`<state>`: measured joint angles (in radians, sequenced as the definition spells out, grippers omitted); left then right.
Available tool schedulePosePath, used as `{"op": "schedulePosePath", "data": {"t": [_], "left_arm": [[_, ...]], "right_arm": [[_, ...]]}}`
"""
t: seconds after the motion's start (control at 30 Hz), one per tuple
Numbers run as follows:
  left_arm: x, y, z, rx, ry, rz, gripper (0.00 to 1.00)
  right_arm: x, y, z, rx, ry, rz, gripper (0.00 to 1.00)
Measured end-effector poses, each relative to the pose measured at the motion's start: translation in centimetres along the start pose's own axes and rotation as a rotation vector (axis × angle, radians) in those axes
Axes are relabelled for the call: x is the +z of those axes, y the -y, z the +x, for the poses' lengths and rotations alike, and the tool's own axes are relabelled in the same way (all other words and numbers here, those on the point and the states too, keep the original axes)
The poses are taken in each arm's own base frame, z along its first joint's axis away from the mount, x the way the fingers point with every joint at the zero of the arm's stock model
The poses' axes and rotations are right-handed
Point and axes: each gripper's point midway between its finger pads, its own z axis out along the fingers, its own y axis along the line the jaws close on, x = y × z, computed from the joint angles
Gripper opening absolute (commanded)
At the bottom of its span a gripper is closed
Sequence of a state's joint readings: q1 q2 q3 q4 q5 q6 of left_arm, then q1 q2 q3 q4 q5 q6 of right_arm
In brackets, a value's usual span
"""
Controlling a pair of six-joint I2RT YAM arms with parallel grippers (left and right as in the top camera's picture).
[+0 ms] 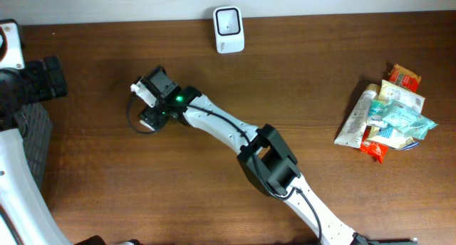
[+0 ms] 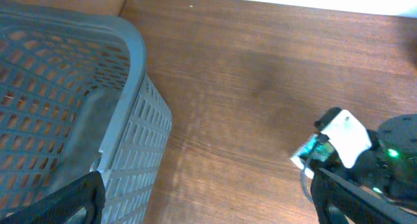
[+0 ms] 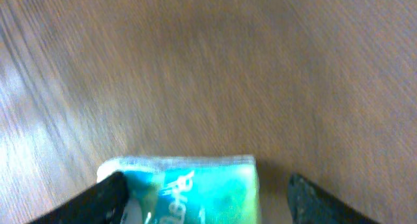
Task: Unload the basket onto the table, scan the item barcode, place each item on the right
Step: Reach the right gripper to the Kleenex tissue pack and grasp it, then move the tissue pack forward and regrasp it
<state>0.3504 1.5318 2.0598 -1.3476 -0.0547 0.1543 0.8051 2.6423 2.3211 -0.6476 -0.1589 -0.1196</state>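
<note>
One teal-green soft plastic packet (image 3: 182, 185) is the item. It lies flat on the brown wooden table (image 1: 320, 67), roughly 9 o'clock from table centre, under the right gripper (image 3: 207, 190). The right pincer is spread wide around it and is not pinching: the packet sits close to one side, with a clear gap on the other. That wrist view is blurred, so no barcode is readable and which face is up cannot be told.

Well apart, at 12 o'clock by the table edge, stands the white rounded barcode scanner (image 1: 229, 29). Whether the scan is done can't be told from here. If not, it needs a re-grip and a carry to 12 o'clock.

Risks:
- Off-centre closing: the near finger hits first and shoves the packet along the smooth wood, so the grip is missed.
- Thin limp film lying flat: the tips scrape the table or catch only a corner, the packet folds and the code creases.
- Code face down, or glare off the glossy film: no read.
- The left gripper (image 2: 205, 193), also wide and holding nothing, hangs beside the grey perforated plastic basket (image 2: 78, 107) at 9 o'clock with the right wrist in its view. Both arms going for the packet could clash.

The heap of mixed pouches and a tube (image 1: 388, 117) at 3 o'clock is far off and no factor now.
</note>
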Motion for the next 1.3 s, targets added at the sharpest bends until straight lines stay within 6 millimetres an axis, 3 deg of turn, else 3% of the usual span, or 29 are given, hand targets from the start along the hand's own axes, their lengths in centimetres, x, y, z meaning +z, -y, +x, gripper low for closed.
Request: {"op": "schedulePosePath", "data": {"t": [0.07, 0.17, 0.27, 0.4, 0.43, 0.5, 0.53, 0.6, 0.7, 0.8, 0.87, 0.93, 1.0, 1.1, 1.17, 1.3], "left_arm": [[0.0, 0.0, 0.0, 0.0, 0.0, 0.0, 0.99], [0.0, 0.0, 0.0, 0.0, 0.0, 0.0, 0.99], [0.0, 0.0, 0.0, 0.0, 0.0, 0.0, 0.99], [0.0, 0.0, 0.0, 0.0, -0.001, 0.0, 0.99], [0.0, 0.0, 0.0, 0.0, 0.0, 0.0, 0.99], [0.0, 0.0, 0.0, 0.0, 0.0, 0.0, 0.99], [0.0, 0.0, 0.0, 0.0, 0.0, 0.0, 0.99], [0.0, 0.0, 0.0, 0.0, 0.0, 0.0, 0.99], [0.0, 0.0, 0.0, 0.0, 0.0, 0.0, 0.99], [0.0, 0.0, 0.0, 0.0, 0.0, 0.0, 0.99], [0.0, 0.0, 0.0, 0.0, 0.0, 0.0, 0.99], [0.0, 0.0, 0.0, 0.0, 0.0, 0.0, 0.99], [0.0, 0.0, 0.0, 0.0, 0.0, 0.0, 0.99], [0.0, 0.0, 0.0, 0.0, 0.001, 0.0, 0.99], [0.0, 0.0, 0.0, 0.0, 0.0, 0.0, 0.99], [0.0, 0.0, 0.0, 0.0, 0.0, 0.0, 0.99]], "right_arm": [[-1.3, 0.8, 1.7, 0.035, -0.085, -0.002, 0.76], [-3.6, 2.0, 4.7, 0.086, -0.232, 0.003, 0.84], [-7.7, 3.2, 7.5, 0.138, -0.401, 0.024, 0.84], [-15.3, 5.6, 6.6, 0.199, -0.436, 0.06, 0.85], [-17.5, 6.2, 6.1, 0.216, -0.425, 0.07, 0.76], [-21.6, 6.8, 3.7, 0.209, -0.319, 0.061, 0.22], [-22.6, 6.5, 2.5, 0.21, -0.266, 0.042, 0.07], [-23.3, 5.3, 1.5, 0.198, -0.225, -0.01, 0.04], [-22.3, 2.8, 1.3, 0.169, -0.241, -0.076, 0.04], [-20.1, -0.1, 1.7, 0.12, -0.283, -0.114, 0.04], [-17.6, -2.4, 2.6, 0.073, -0.333, -0.138, 0.04], [-13.7, -4.3, 3.9, -0.007, -0.371, -0.162, 0.04], [-10.3, -5.2, 5.8, -0.05, -0.405, -0.163, 0.04], [-6.5, -4.9, 7.8, -0.084, -0.414, -0.132, 0.04], [-5.7, -4.5, 8.0, -0.091, -0.403, -0.115, 0.04], [-4.3, -2.3, 5.2, -0.085, -0.283, 0.009, 0.04]]}}
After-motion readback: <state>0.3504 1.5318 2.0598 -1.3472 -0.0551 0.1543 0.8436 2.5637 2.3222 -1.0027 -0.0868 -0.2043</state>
